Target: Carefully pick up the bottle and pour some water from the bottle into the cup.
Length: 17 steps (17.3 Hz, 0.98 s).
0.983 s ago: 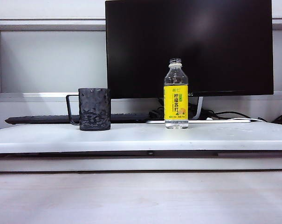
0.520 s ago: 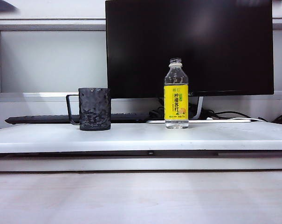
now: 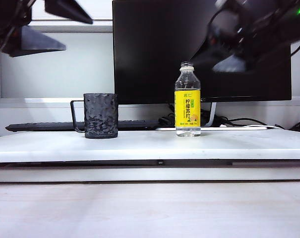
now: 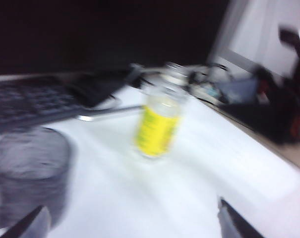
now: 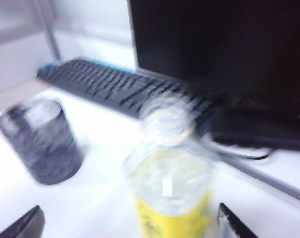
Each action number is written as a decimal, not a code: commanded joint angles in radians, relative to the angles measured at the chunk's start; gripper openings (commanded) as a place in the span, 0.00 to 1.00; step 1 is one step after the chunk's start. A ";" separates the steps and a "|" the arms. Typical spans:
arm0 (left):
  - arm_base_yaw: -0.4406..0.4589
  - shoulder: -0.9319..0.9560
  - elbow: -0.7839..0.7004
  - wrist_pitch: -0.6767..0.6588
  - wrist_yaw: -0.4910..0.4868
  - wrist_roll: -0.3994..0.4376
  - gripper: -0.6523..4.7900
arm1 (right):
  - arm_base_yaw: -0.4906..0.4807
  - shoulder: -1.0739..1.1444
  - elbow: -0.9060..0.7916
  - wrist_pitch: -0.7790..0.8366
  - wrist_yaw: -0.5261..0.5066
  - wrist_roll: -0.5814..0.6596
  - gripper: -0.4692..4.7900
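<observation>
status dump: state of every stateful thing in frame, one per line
bottle: upright on the white shelf, uncapped, not held
cup: upright on the shelf, left of the bottle and apart from it, handle pointing left, untouched
left hand: open, in the air above the cup's side, holding nothing
right hand: open, close above the bottle, not gripping it
monitor: screen dark
water: none being poured

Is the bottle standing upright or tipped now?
Upright. The bottle stands on its base on the white shelf, open neck straight up, apart from the cup. Neither gripper touches it.
</observation>
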 commanded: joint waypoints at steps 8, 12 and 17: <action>-0.003 -0.005 0.004 -0.033 -0.005 0.000 1.00 | 0.025 0.251 0.108 0.142 0.070 -0.007 1.00; -0.003 -0.005 0.004 -0.085 -0.006 -0.002 1.00 | 0.026 0.338 0.169 0.144 0.069 -0.007 1.00; -0.003 -0.005 0.004 -0.109 -0.003 0.001 1.00 | 0.057 0.380 0.185 0.144 0.078 -0.007 1.00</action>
